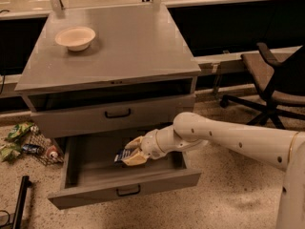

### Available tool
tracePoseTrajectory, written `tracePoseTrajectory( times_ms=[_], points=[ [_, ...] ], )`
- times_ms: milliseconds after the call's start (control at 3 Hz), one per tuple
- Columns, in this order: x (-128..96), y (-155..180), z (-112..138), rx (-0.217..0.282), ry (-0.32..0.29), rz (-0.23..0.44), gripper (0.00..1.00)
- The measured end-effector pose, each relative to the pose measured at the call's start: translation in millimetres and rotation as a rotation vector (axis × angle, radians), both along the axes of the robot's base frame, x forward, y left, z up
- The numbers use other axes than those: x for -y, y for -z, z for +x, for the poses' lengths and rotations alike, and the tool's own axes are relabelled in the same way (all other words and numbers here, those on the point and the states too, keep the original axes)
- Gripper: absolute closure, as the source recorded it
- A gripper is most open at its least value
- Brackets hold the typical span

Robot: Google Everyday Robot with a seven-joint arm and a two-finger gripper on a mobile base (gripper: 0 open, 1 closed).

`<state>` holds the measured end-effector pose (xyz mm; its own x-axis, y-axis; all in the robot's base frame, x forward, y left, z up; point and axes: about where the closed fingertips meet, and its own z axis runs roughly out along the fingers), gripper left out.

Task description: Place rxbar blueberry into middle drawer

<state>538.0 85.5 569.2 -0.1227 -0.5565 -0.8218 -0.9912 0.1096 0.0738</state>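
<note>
One arm [228,136] is stretched in from the right and angled down into the open lower drawer [95,163]. The snack bar [122,155] is held inside that drawer, clamped between the fingers of the gripper [132,156].

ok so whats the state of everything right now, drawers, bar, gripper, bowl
middle drawer: pulled open
upper drawer: shut
rxbar blueberry: held in the gripper, inside the open middle drawer, not released
gripper: shut on the bar, reaching into the middle drawer
bowl: upright on the cabinet top
</note>
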Motion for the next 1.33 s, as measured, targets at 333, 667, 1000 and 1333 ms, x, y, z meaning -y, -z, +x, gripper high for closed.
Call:
tracePoseTrajectory(
  times_ms=[333,667,1000,1333],
  points=[
    [-2,3,2,0.002,-0.009,-0.003,1.00],
    [-13,17,13,0.011,-0.062,-0.023,1.00],
    [-25,40,22,0.015,-0.118,0.012,1.00],
    [-31,66,25,0.012,-0.149,0.028,1.00]
  ],
)
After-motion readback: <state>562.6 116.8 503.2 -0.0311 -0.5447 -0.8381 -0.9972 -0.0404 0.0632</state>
